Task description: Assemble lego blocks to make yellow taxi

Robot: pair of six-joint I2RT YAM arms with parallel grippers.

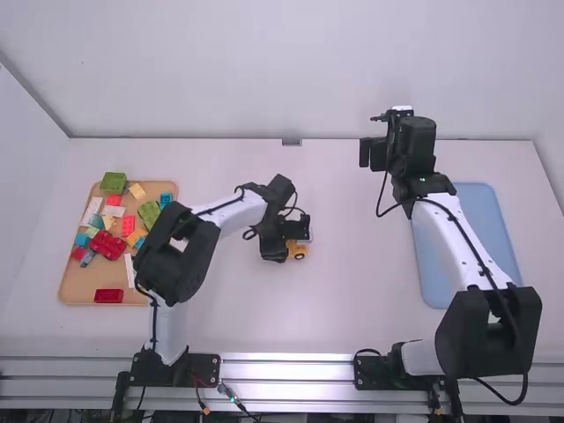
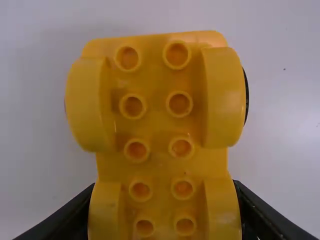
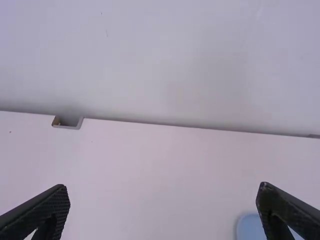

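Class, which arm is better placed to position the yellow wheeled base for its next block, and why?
Left, most likely: the left gripper has the yellow base between its fingers, while the right gripper is open, empty and well away from it.

A plain pale wall (image 1: 220,70) rose behind the white table (image 1: 361,264); metal rails (image 1: 282,370) ran along its near edge, softly lit

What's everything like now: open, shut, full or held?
Yellow car base, held, knobs bare
Left gripper, shut on the car base
Right gripper, open, holding nothing
Tan tray, loaded with colourful blocks
Blue tray, flat, partly under the right arm
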